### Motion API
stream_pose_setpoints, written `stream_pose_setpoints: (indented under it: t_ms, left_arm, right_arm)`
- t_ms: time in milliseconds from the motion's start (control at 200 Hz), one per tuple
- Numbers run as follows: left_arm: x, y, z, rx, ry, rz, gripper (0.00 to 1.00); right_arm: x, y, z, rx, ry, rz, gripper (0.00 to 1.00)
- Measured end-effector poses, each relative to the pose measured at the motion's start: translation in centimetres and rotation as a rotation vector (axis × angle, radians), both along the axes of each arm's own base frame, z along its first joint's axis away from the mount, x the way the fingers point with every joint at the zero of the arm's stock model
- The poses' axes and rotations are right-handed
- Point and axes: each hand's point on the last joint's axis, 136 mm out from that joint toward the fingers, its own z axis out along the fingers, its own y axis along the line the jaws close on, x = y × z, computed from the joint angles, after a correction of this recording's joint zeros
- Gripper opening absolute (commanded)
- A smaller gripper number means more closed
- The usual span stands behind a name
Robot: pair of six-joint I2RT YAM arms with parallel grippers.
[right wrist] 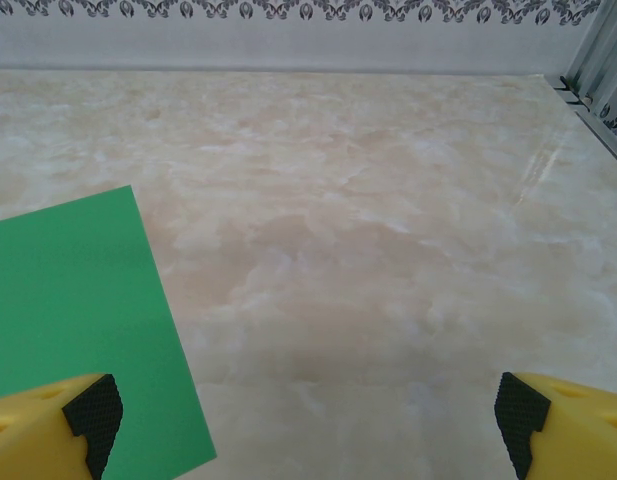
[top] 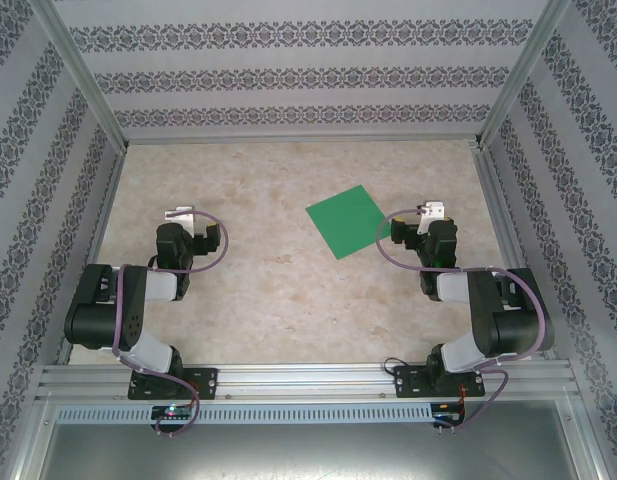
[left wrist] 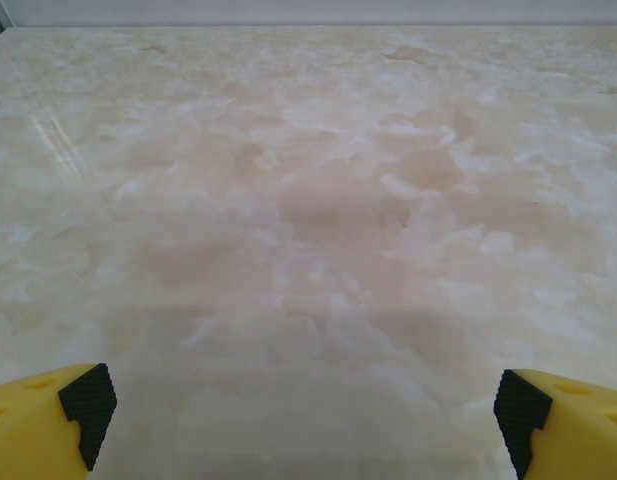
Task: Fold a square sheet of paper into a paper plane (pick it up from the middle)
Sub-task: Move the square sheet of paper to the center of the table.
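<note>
The square sheet of paper (top: 348,221) lies flat and unfolded on the marble table, bright green, turned like a diamond, right of centre. In the right wrist view the sheet (right wrist: 78,320) fills the lower left. My right gripper (top: 429,211) hovers just right of the paper, open, nothing between its yellow fingers (right wrist: 563,425); the gap (right wrist: 306,425) spans bare table beside the sheet's edge. My left gripper (top: 181,215) sits well left of the paper, open over bare table (left wrist: 303,425), its black-padded fingertips (left wrist: 88,410) wide apart.
Patterned walls and aluminium posts (top: 78,80) enclose the table on three sides. A metal rail (top: 308,378) with both arm bases runs along the near edge. The right side rail (right wrist: 593,100) lies close to the right arm.
</note>
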Motion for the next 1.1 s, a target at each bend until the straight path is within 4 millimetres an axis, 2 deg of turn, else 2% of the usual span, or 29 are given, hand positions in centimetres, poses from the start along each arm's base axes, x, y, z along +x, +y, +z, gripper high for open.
stream_pose_setpoints:
  t_ms: [130, 250, 415, 485, 530, 630, 809, 869, 944, 1099]
  left_arm:
    - [-0.2, 0.2, 0.6, 0.004, 0.027, 0.011, 1.0]
    - [0.4, 0.9, 4.3, 0.006, -0.009, 0.052, 1.0]
    - [2.0, 1.1, 9.5, -0.077, -0.024, 0.1, 1.0]
    - [2.2, 0.7, 10.8, -0.133, -0.012, 0.099, 1.0]
    - [2.2, 0.2, 11.4, -0.169, -0.001, 0.088, 1.0]
    - [1.8, -0.8, 11.7, -0.249, 0.032, 0.062, 1.0]
    - [0.4, -2.4, 10.6, -0.361, 0.126, 0.028, 1.0]
    - [0.2, -3.0, 10.8, -0.386, 0.152, 0.008, 1.0]
    - [0.2, -3.7, 11.5, -0.413, 0.166, -0.021, 1.0]
    - [0.2, -5.0, 12.7, -0.457, 0.183, -0.084, 1.0]
  right_arm:
    - [-0.5, -0.4, 1.7, -0.004, -0.021, -0.021, 0.98]
    - [-0.7, -0.9, 5.2, -0.002, -0.044, -0.076, 0.98]
    - [1.3, -0.1, 11.6, 0.108, -0.023, -0.107, 0.98]
    - [2.0, 0.5, 13.2, 0.171, 0.008, -0.112, 0.98]
    - [2.5, 1.3, 13.4, 0.209, 0.038, -0.102, 0.98]
    - [3.4, 4.2, 11.6, 0.309, 0.158, -0.037, 0.98]
    - [2.8, 11.0, 4.2, 0.435, 0.444, 0.074, 0.97]
    - [2.3, 13.1, 2.4, 0.459, 0.517, 0.105, 0.97]
    - [2.0, 15.5, 0.9, 0.472, 0.582, 0.143, 0.96]
    - [2.9, 19.5, -0.7, 0.491, 0.646, 0.195, 0.93]
